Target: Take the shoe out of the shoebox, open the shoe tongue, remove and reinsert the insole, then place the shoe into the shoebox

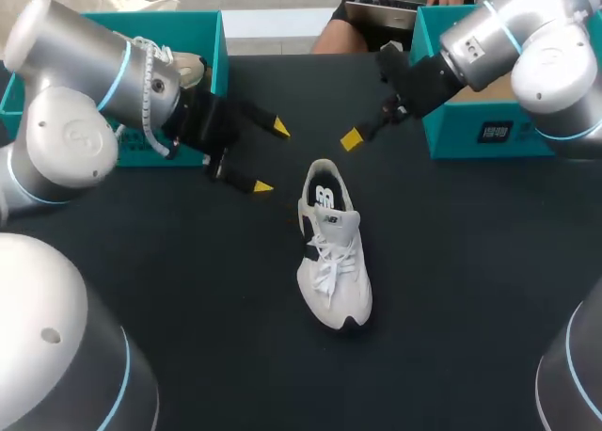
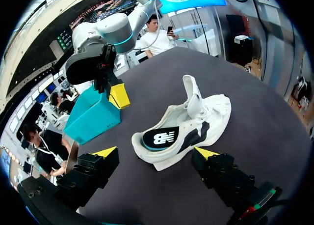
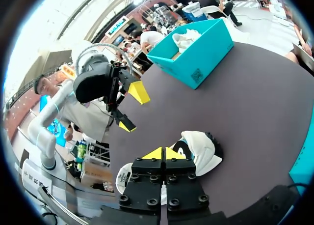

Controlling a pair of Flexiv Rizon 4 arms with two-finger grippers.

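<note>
A white shoe (image 1: 331, 262) with a dark side panel lies on the black table, toe toward the near edge. In the left wrist view the shoe (image 2: 186, 126) has its tongue (image 2: 192, 95) standing up, and a dark insole (image 2: 159, 138) shows in the heel. My left gripper (image 1: 271, 156) hangs open just left of the heel, which sits ahead of its spread tips (image 2: 156, 154). My right gripper (image 1: 352, 139) is shut on nothing, above the table behind the heel. From the right wrist, the shoe (image 3: 201, 151) lies just under and ahead of the closed tips (image 3: 163, 154).
A teal shoebox (image 1: 202, 45) stands at the back left with another white shoe (image 3: 186, 37) in it. A second teal box (image 1: 470, 120) stands at the back right under my right arm. Bare black tabletop surrounds the shoe.
</note>
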